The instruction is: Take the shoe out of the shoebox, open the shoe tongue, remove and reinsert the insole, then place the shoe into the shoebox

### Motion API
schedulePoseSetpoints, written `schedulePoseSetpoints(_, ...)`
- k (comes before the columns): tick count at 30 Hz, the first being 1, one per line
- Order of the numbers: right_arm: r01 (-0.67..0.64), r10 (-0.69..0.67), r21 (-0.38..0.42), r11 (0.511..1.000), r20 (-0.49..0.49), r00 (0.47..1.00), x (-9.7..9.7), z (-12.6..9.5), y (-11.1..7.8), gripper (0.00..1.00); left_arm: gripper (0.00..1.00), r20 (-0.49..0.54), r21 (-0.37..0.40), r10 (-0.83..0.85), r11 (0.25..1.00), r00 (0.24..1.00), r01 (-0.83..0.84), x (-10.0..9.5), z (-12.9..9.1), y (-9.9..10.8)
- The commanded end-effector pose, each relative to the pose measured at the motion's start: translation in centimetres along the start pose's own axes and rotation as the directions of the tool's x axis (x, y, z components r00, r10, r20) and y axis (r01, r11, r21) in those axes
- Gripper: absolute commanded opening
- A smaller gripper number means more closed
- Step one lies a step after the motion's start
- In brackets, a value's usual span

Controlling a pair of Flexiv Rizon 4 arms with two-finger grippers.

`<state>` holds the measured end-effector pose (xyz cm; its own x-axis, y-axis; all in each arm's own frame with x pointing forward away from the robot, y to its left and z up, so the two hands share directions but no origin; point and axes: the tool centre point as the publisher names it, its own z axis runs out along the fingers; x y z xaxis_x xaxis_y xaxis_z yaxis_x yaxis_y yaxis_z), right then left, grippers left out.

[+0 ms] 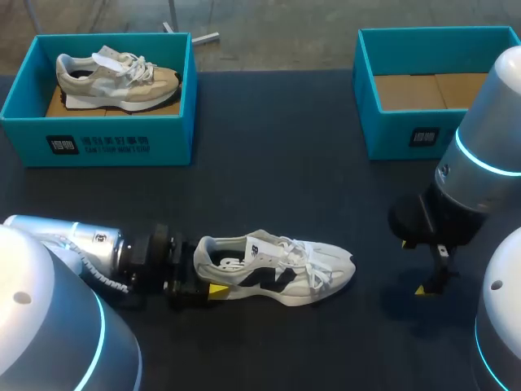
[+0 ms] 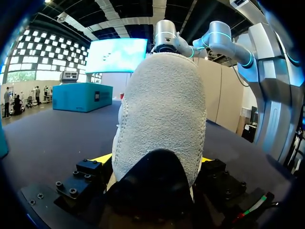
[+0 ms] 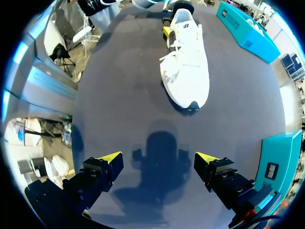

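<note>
- 2 shoes: white shoe (image 1: 277, 269) on worktop (image 1: 285, 179), beige shoe (image 1: 114, 77) in left shoebox (image 1: 122, 142)
- 2 shoeboxes; right shoebox (image 1: 391, 134) holds none
- left end effector (image 1: 207, 278) clamps the white shoe's heel
- right end effector (image 3: 159, 167) wide apart, holding nothing

The head camera sits high behind the robot and looks down on the whole table (image 1: 269, 179). The left wrist camera is low and very near the heel of the white shoe (image 2: 159, 119), facing along the table. The right wrist camera looks down from higher, the shoe well ahead. All three views share this shoe.
</note>
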<state>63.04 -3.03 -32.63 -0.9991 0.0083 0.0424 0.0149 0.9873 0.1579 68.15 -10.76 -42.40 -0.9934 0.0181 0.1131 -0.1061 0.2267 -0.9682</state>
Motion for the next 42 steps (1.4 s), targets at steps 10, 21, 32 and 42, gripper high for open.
schedulePoseSetpoints(10, -0.271, 0.270, 0.029, 0.962, 0.047, 0.962, -1.7, -0.9, 4.9, 1.00, 0.00, 0.000, -0.002, -0.001, 1.000, 1.000, 0.001, 0.0, 0.0, 0.2)
schedulePoseSetpoints(21, -0.696, 0.694, -0.003, 0.718, 0.075, 0.716, -0.8, -1.3, 7.7, 1.00, 0.00, 0.000, -0.002, -0.001, 1.000, 1.000, 0.001, 0.0, 0.0, 0.2)
schedulePoseSetpoints(32, -0.844, 0.846, -0.080, 0.531, -0.010, 0.533, 0.8, -1.2, 9.1, 1.00, 0.00, 0.000, -0.002, -0.001, 1.000, 1.000, 0.001, 0.0, 0.0, 0.2)
schedulePoseSetpoints(42, -0.844, 0.846, -0.080, 0.531, -0.010, 0.533, 0.8, -1.2, 9.1, 1.00, 0.00, 0.000, -0.002, -0.001, 1.000, 1.000, 0.001, 0.0, 0.0, 0.2)
